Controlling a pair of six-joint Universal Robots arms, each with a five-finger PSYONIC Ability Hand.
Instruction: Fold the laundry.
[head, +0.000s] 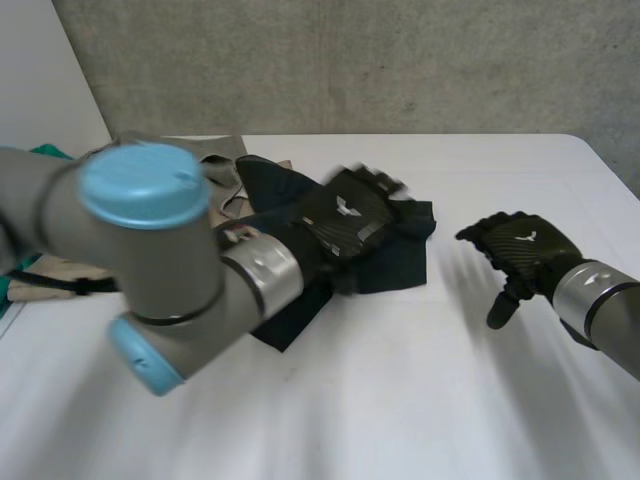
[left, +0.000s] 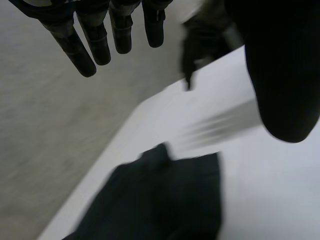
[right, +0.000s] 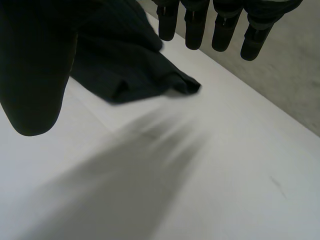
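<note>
Where the head view looked down, dark garment lay on bench, long axis near-left to far-right, left hand over it, right hand apart. Left wrist view: fingers straight, released. Right wrist view: fingers released, garment corner near their tips.

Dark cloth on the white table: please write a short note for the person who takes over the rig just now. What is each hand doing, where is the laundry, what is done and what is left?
Left hand: open, fingers straight, holding nothing, over the dark cloth.
Right hand: open, empty, over the bare table, to the right of the cloth.
Dark cloth: rumpled, near the middle of the table, with no neat fold visible. A beige cloth lies behind it, toward the far left.
Done: nothing finished that I can see.
Left: flatten and fold the dark cloth, then probably the beige one.
</note>
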